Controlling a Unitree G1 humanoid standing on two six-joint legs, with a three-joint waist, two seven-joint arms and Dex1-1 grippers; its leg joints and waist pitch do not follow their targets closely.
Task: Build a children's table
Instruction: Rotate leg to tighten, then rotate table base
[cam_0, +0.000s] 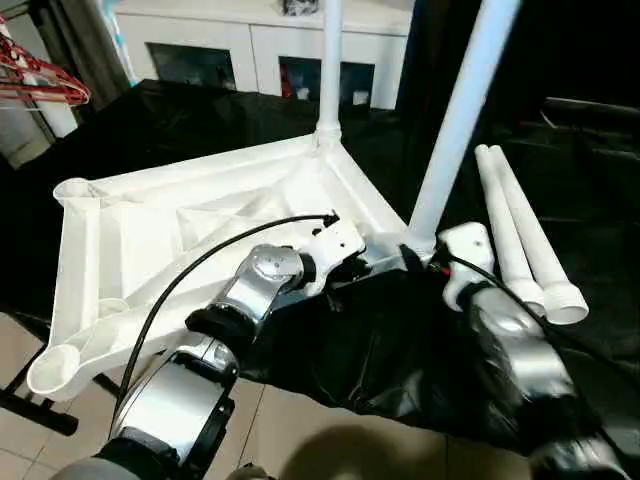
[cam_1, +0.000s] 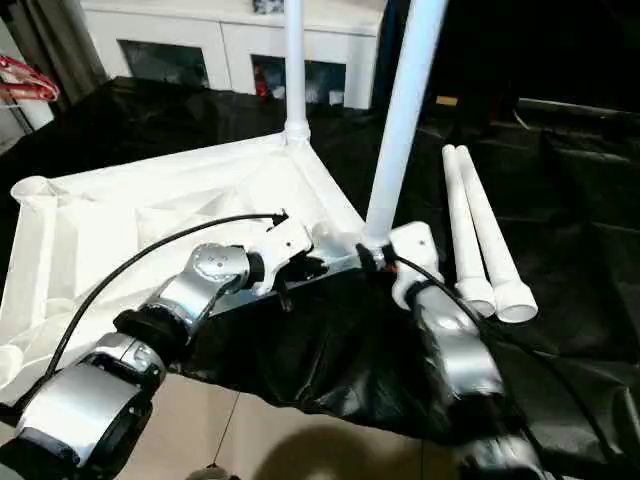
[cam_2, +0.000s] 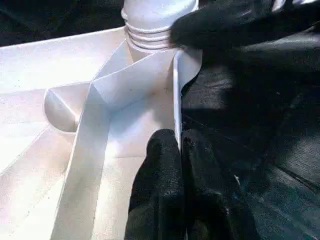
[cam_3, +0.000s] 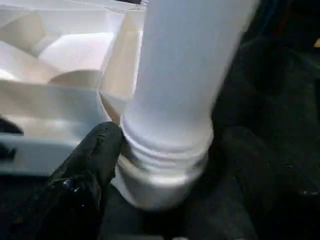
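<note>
Left eye view: black sheet (cam_0: 380, 340) over tiled floor (cam_0: 300, 420); left pincer (cam_2: 179, 150) pinches tabletop (cam_0: 150, 230) rim.

The white plastic table top (cam_0: 170, 235) lay upside down on the black-covered desk (cam_0: 560, 380), its ribbed underside facing up and its 7 o'clock corner overhanging the desk edge; rounded sockets marked its corners, with the one at 9 o'clock (cam_0: 75, 188) and the one at 7 o'clock (cam_0: 58, 368) standing open; one long tapered leg (cam_0: 329, 70) stood upright in the far corner socket at 12 o'clock; a second leg (cam_0: 462, 115) rose with a slight tilt from the near corner at 3 o'clock, its ringed base seated at the socket; two more legs (cam_0: 528, 240) lay side by side, touching, on the desk just beyond that corner at 3 o'clock.
</note>
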